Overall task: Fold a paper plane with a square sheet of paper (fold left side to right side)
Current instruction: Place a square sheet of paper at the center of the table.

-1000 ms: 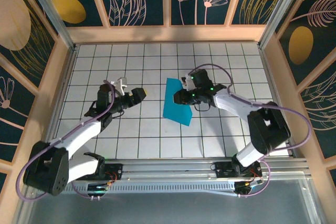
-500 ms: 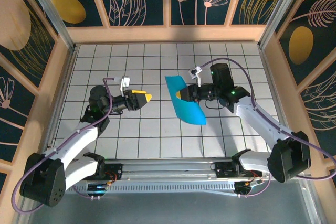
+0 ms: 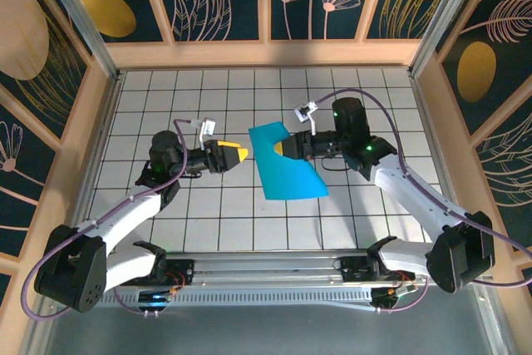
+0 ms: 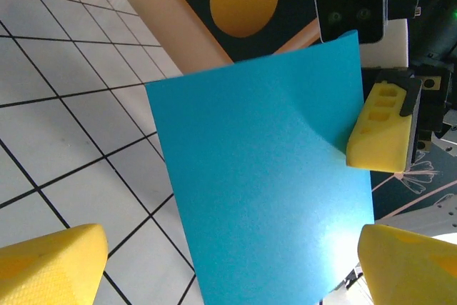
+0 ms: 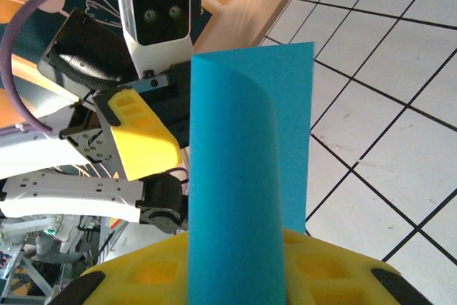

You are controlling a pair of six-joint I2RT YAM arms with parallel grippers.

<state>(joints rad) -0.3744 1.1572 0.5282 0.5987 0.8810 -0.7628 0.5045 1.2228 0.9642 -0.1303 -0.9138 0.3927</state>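
My right claw [image 3: 283,149] is clenched on the square sheet of paper [image 3: 287,176], holding it curled above the desk [image 3: 208,209]. My left claw [image 3: 238,155] gapes just beside it. Risk: the floppy edge dodges my left claw and the fold goes crooked.

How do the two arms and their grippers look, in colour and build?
The left arm and right arm have white links and black joints, each trailed by a purple cable. The left gripper and right gripper carry chunky yellow fingers with oval hollows.
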